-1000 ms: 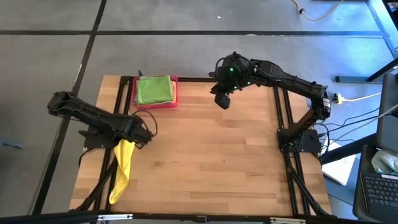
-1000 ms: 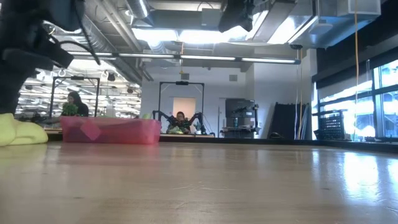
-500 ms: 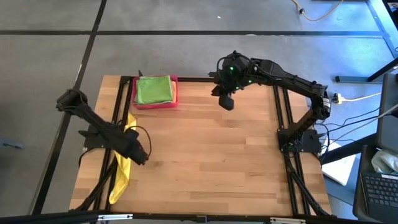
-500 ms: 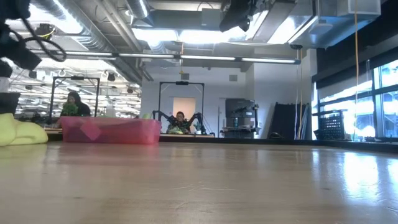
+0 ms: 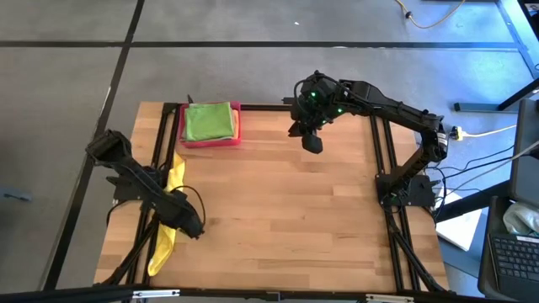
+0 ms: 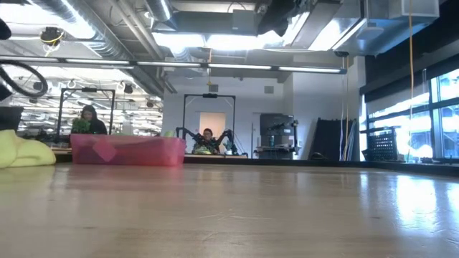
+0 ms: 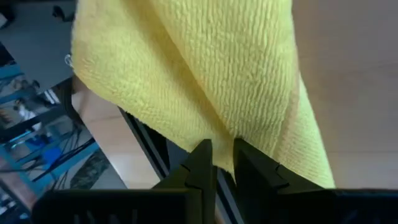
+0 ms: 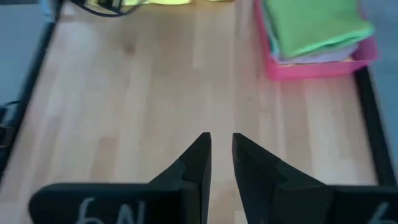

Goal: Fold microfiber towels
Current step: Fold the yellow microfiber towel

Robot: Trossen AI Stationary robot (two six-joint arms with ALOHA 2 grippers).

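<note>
A yellow towel (image 5: 160,248) lies bunched in a long strip along the table's left edge, partly over the black rail (image 7: 146,140); it shows in the low view as a yellow towel heap (image 6: 23,153). My left gripper (image 5: 195,227) points steeply down beside its middle. Its fingertips (image 7: 222,155) are a little apart at a ridge of the cloth. A folded bright green towel (image 5: 208,120) lies in the pink tray (image 5: 210,143) at the far left. My right gripper (image 5: 312,145) hangs high over the table's far middle. Its fingers (image 8: 222,146) are narrowly apart with only bare wood between them. My left gripper comes at the yellow towel from above, slanting, with its fingertips (image 7: 202,155) either side of a raised fold (image 7: 227,127) near the towel's middle. I cannot tell whether they touch the cloth. The towel lies slack on the table and rail.
The pink tray (image 6: 129,150) stands at the far left corner with folded towels stacked in it (image 8: 311,25). Black rails (image 5: 379,160) run along the table's left and right sides. Bare wood (image 5: 286,219) spreads over the middle and near right. People sit in the room beyond (image 6: 87,118).
My left gripper has swung toward the table's near edge and sunk lower, along the yellow towel, which has stayed lying at the left edge. My right gripper has rolled a little where it hangs.
</note>
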